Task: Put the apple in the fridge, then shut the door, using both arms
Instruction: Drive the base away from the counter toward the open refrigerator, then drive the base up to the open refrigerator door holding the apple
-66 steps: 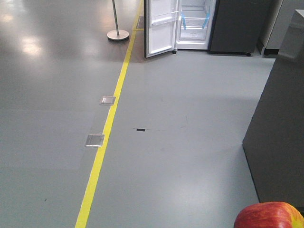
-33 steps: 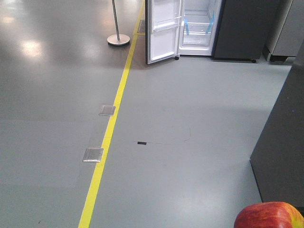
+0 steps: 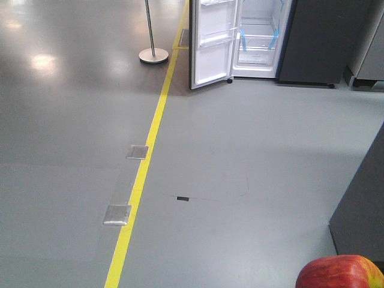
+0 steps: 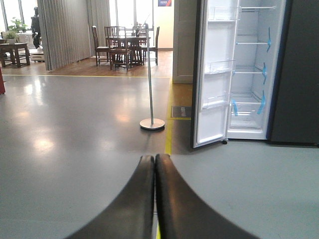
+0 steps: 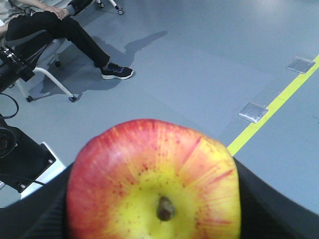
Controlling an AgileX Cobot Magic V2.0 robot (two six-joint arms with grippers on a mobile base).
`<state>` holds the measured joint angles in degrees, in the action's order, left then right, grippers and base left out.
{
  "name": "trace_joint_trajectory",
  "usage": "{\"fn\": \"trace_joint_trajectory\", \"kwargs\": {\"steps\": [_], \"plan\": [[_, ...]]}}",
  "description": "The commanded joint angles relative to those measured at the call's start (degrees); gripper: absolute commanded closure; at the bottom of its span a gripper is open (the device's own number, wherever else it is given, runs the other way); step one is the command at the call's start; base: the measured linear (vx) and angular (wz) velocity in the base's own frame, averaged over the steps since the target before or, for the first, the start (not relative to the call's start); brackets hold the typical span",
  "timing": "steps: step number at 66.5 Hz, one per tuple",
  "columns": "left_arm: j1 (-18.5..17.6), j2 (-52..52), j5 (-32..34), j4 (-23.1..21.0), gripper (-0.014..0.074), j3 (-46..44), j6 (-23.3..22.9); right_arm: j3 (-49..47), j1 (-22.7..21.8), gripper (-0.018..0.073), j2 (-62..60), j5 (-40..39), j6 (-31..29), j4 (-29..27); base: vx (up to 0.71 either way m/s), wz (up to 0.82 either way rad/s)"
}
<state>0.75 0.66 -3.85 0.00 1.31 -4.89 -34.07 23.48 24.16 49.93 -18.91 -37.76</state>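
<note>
The fridge (image 3: 257, 42), door (image 3: 211, 48) open, sat lower and nearer than a second before; the counter (image 3: 363, 198) had slid right. The apple (image 5: 154, 184) stayed clamped in the right jaws, far from the fridge; left jaws pressed together.

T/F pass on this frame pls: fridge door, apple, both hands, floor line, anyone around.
1. The fridge door is open. True.
2. The apple lies on a shelf. False: the right hand holds it, well short of the fridge.
3. The left hand is shut and empty. True.
4. The yellow line runs right of the fridge. False: it passes left of the door.
5. A person sits in the right wrist view. True.
</note>
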Motion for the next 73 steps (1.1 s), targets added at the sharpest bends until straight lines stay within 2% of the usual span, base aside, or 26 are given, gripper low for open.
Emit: {"fn": "trace_joint_trajectory", "kwargs": {"steps": [1, 73], "plan": [[-0.27, 0.87, 4.61, 0.00, 0.0603, 0.79, -0.31, -1.59, -0.02, 0.0228, 0.44, -3.70, -0.58, -2.25, 0.27, 0.01], [-0.27, 0.87, 4.61, 0.00, 0.0603, 0.79, -0.31, -1.59, -0.02, 0.0228, 0.44, -3.70, -0.59, -2.25, 0.27, -0.07]]}}
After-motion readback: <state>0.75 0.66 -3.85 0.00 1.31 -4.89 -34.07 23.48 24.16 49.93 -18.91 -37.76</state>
